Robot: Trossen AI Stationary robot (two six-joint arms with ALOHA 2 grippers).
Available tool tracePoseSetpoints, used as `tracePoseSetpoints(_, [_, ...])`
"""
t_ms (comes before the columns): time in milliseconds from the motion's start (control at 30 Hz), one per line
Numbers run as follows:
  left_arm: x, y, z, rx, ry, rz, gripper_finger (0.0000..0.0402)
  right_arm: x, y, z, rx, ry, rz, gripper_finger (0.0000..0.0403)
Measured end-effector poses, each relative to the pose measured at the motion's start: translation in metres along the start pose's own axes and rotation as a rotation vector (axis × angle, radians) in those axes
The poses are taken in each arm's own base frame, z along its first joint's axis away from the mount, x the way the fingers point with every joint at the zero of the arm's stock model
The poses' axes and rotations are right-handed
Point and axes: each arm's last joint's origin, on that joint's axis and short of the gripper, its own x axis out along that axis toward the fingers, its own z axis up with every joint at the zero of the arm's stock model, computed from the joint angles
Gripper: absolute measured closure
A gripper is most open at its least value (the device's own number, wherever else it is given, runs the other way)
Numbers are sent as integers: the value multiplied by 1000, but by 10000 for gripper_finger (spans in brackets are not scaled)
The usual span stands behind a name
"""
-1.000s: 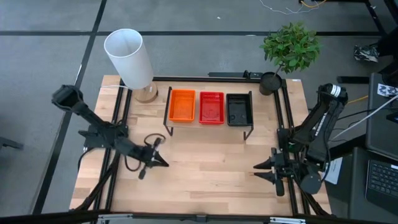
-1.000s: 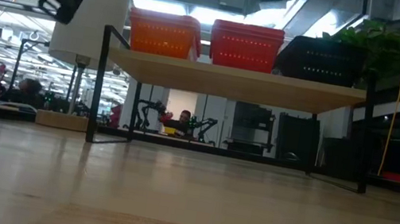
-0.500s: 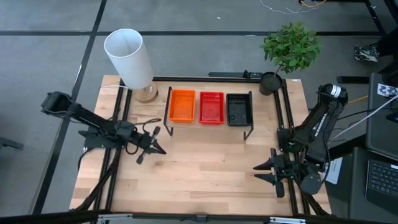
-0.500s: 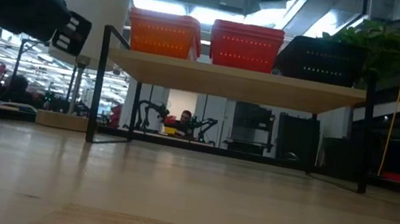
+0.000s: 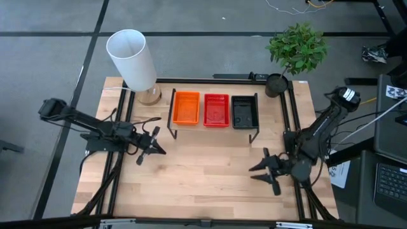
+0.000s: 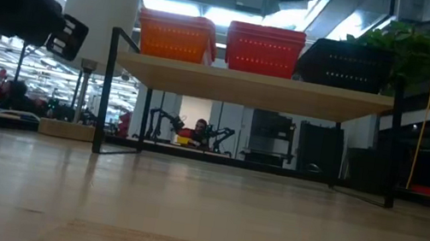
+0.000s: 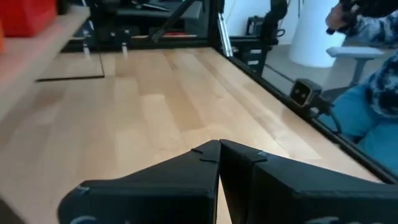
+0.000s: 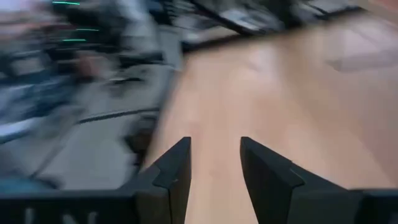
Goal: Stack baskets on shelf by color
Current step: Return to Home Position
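Since a second ago, has pulled the left gripper [image 5: 151, 147] a little leftward and nearer the shelf [image 6: 254, 90], and has swung the right gripper [image 5: 254, 173] inward from the right edge of the table [image 5: 210, 191]. Now hovers the left gripper over bare wood in front of the shelf's left end, well apart from it, pointing toward the table's middle. Presses its fingers [image 7: 186, 177] together tip to tip, with nothing between them. Holds the right gripper over the planks in front of the shelf's right end, also apart from it, pointing back toward the left arm. Spreads that gripper's fingers [image 8: 171, 177] with only bare tabletop showing in the gap; grips nothing. Finds every basket up on the shelf, in three stacks side by side, each of one colour: orange baskets [image 5: 186, 107] at the left, red baskets [image 5: 216, 109] in the middle, black baskets [image 5: 245, 112] at the right. Cannot tell how many lie in each stack. Shows, from table height, all three stacks sitting level along the plank on its thin black legs. Sees a white lamp [image 5: 132, 58] at the back left corner, near the shelf's left end, and a potted plant [image 5: 297, 48] at the back right corner. Catches, past the left fingers, a person's patterned sleeve [image 7: 373, 31] beyond the table's edge.
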Motion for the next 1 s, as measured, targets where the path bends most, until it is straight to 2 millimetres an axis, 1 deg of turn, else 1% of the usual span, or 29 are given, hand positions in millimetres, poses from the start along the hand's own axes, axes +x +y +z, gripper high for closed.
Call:
tracePoseSetpoints(67, [-3, 0, 0, 14, 3, 26, 401, -3, -5, 5, -74, -53, 157, 266])
tracePoseSetpoints(133, [-6, 1, 1, 13, 3, 60, 401, -10, -14, 7, -142, -142, 314, 266])
tracePoseSetpoints(200, [-8, 1, 1, 5, 2, 78, 401, -17, -28, 4, -169, -217, 395, 266])
tracePoseSetpoints(300, [-10, 1, 3, -16, -18, 83, 401, -24, -51, -5, -148, -269, 363, 266])
tracePoseSetpoints(400, [-12, 0, 6, -13, -47, 81, 401, -29, -65, -9, -170, -307, 365, 266])
tracePoseSetpoints(467, [-14, 0, 7, -12, -64, 79, 401, -33, -71, -8, -187, -336, 385, 266])
tracePoseSetpoints(567, [-15, 0, 8, -14, -70, 81, 401, -33, -77, -8, -224, -319, 367, 266])
tracePoseSetpoints(700, [-17, 0, 6, -39, -49, 95, 401, -32, -90, -15, -251, -214, 278, 266])
tracePoseSetpoints(833, [-19, 0, 4, -64, -30, 98, 401, -36, -100, -19, -230, -147, 213, 266])
tracePoseSetpoints(1000, [-21, 0, 6, -60, -59, 95, 401, -46, -106, -16, -217, -169, 232, 266])
